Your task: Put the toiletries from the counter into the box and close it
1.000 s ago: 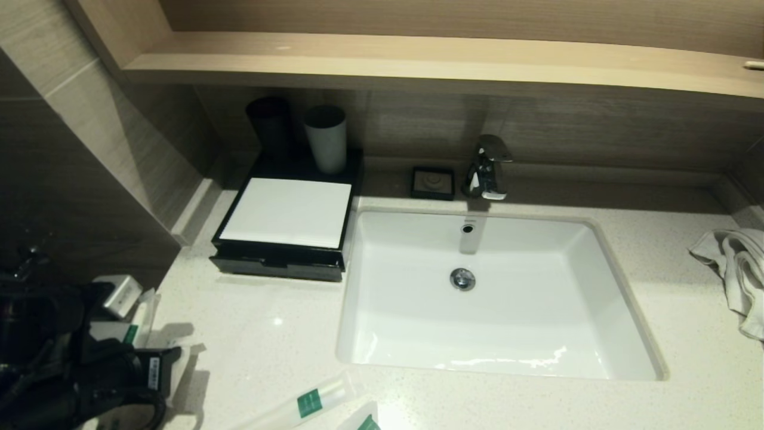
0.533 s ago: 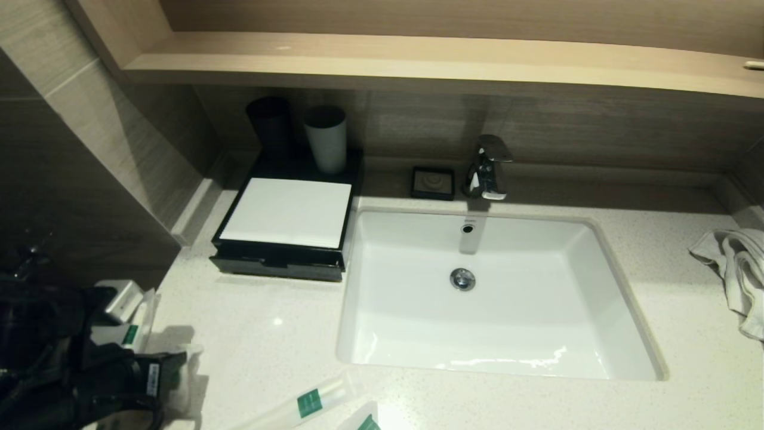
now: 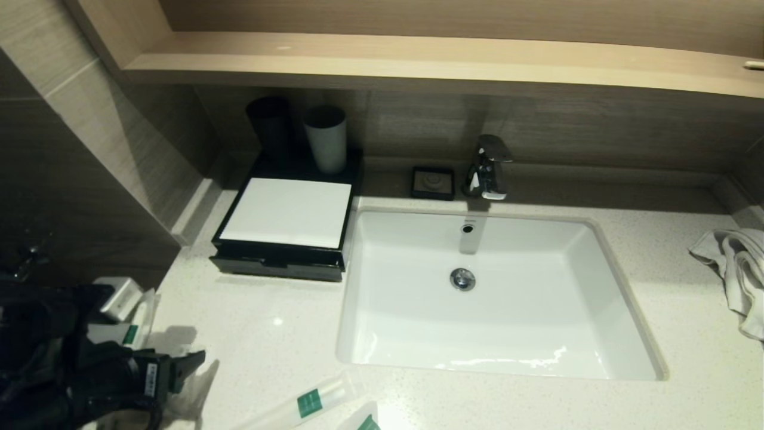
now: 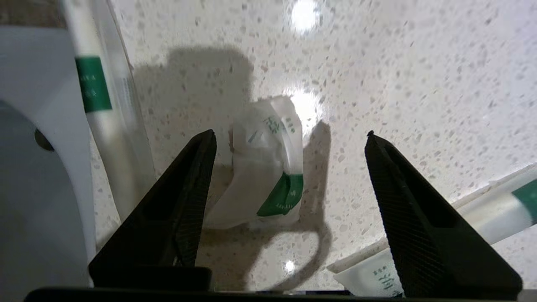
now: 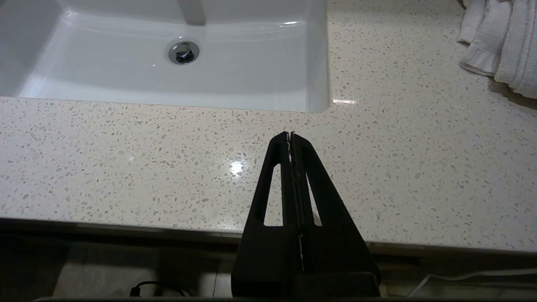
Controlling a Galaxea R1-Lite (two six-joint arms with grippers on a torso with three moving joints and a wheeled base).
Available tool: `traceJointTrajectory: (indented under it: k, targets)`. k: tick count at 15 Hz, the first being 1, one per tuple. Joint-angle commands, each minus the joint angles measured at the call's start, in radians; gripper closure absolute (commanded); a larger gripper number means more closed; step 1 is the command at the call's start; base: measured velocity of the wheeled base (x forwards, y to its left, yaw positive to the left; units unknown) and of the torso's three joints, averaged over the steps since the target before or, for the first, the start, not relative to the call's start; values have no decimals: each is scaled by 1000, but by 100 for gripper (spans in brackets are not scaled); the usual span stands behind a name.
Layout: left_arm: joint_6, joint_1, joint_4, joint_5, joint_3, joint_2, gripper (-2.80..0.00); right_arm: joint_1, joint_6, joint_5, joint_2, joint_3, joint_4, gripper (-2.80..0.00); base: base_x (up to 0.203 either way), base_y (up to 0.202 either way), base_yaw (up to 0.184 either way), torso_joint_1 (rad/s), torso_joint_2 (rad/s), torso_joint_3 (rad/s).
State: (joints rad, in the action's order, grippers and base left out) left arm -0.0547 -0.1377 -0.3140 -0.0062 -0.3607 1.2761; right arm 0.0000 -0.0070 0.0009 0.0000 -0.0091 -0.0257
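My left gripper (image 3: 182,373) is at the counter's front left corner, open, low over the counter. In the left wrist view (image 4: 289,133) a crumpled white sachet with a green band (image 4: 264,167) lies between its fingers, close to one finger (image 4: 184,201) and not gripped. A long clear packet with a green band (image 4: 100,105) lies beside it. Two more green-banded packets (image 3: 310,401) (image 3: 365,423) lie at the counter's front edge. The black box with a white lid (image 3: 286,212) sits at the back left, closed. My right gripper (image 5: 290,134) is shut and empty over the counter's front edge, right of the sink.
A white sink (image 3: 615,298) fills the counter's middle, with a chrome tap (image 3: 489,167) and a black soap dish (image 3: 433,182) behind it. A black cup (image 3: 270,126) and a white cup (image 3: 326,138) stand on the back of the box. A white towel (image 3: 737,269) lies at the far right.
My left gripper has shifted a little to the right over the counter and its fingers have spread apart. The right arm and the packets at the front have not moved.
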Motion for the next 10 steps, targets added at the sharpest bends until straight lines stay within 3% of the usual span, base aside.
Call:
traceJointTrajectory:
  k: [1, 7, 8, 10]
  targets:
    - [-1, 1, -3, -8, -65, -41, -280, 0, -1, 1, 0, 0, 0, 0, 0, 0, 0, 0, 0, 0]
    - [-7, -16, -2, -64, -232, 24, -280, 0, -1, 1, 0, 0, 0, 0, 0, 0, 0, 0, 0, 0]
    - [-7, -22, -2, -65, -254, 46, 0, 0, -1, 1, 0, 0, 0, 0, 0, 0, 0, 0, 0, 0]
    - [-9, -68, -2, -65, -311, 78, 0, 0, -1, 1, 0, 0, 0, 0, 0, 0, 0, 0, 0, 0]
